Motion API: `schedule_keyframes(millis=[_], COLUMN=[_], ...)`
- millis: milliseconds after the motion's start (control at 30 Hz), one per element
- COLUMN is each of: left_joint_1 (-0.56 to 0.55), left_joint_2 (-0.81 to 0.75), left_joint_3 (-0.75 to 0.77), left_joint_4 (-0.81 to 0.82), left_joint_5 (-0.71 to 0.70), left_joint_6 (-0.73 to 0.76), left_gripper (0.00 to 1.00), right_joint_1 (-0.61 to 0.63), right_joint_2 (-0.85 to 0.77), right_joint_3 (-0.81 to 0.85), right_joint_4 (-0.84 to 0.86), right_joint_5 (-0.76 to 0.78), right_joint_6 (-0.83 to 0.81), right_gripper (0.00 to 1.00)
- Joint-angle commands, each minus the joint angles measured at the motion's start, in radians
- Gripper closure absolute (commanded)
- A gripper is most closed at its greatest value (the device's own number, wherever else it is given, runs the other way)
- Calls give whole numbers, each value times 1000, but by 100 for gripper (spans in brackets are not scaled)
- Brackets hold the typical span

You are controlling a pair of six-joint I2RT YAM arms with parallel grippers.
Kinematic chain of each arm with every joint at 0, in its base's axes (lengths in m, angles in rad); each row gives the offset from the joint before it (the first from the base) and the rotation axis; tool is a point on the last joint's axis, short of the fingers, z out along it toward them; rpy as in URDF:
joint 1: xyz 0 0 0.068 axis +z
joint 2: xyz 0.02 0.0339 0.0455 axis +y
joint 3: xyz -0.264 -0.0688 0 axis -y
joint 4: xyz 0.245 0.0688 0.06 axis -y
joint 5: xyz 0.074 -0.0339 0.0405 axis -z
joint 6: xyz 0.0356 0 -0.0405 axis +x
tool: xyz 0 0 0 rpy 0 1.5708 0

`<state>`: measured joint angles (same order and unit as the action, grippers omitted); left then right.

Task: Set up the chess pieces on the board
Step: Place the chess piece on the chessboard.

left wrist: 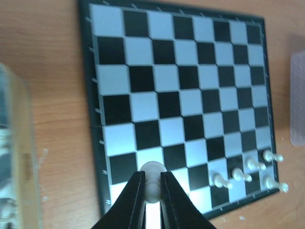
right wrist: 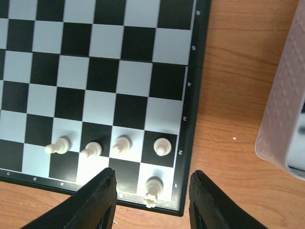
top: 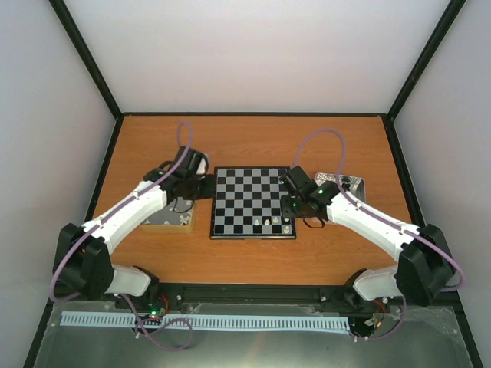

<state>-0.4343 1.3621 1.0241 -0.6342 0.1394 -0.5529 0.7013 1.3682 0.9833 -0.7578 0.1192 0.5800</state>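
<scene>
LEFT WRIST: My left gripper (left wrist: 152, 176) is clamped on one cream-white piece (left wrist: 153, 168), whose round head shows just above my fingertips. The board (left wrist: 181, 95) spreads out ahead of this hand, and whether the piece touches it I cannot tell. Five set pieces (left wrist: 240, 175) stand far off to the hand's right, clustered at one corner of the board. A blurred tin (left wrist: 14, 157) lies close on the hand's left.

RIGHT WRIST: My right gripper (right wrist: 151, 172) hangs with its fingers wide apart and holds nothing. Only here do the set pieces read clearly: a row of four (right wrist: 121, 144) just ahead of my fingertips, one to a square, and a corner piece (right wrist: 152, 191) showing in the gap between the fingers, touched by neither. A second tin (right wrist: 286, 109) lies off the board to this hand's right.

TOP EXTERNAL: Only this view takes in both arms at once, with the board between my two hands and a tin beside each. The set pieces shrink to pale specks here, and the piece in my left grip cannot be made out at all.

No view shows a black piece on the board. I judge the job barely begun: five white down, a sixth in hand, the remaining white and all the black yet to place
</scene>
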Motion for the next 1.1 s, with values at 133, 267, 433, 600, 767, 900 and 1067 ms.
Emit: schedule_keyframes(millis=[133,267,433,600,767,900,1067], left_joint_1=[-217,-287,-294,-294,-294,-294,-294], left_joint_2=[37,105,151,179,200,205,196], left_joint_3=[-65,-70,-126,-164,-161,-155,-166], left_joint_4=[6,-16,18,55,87,69,25], left_joint_5=[-109,-238,-252,-207,-202,-225,-247], left_joint_6=[-24,-46,-64,-48,-26,-29,-40], left_gripper=[98,98,99,99,99,99,97], right_joint_1=[-32,-33,-34,-34,-34,-34,-36], right_joint_2=[-65,-69,-67,-59,-39,-36,-36], right_joint_3=[-79,-91,-95,-94,-81,-72,-73], right_joint_4=[37,44,46,47,49,45,41], right_joint_5=[-14,-21,-25,-26,-32,-28,-23], right_joint_6=[81,89,87,85,77,75,72], right_gripper=[56,56,56,56,57,57,57])
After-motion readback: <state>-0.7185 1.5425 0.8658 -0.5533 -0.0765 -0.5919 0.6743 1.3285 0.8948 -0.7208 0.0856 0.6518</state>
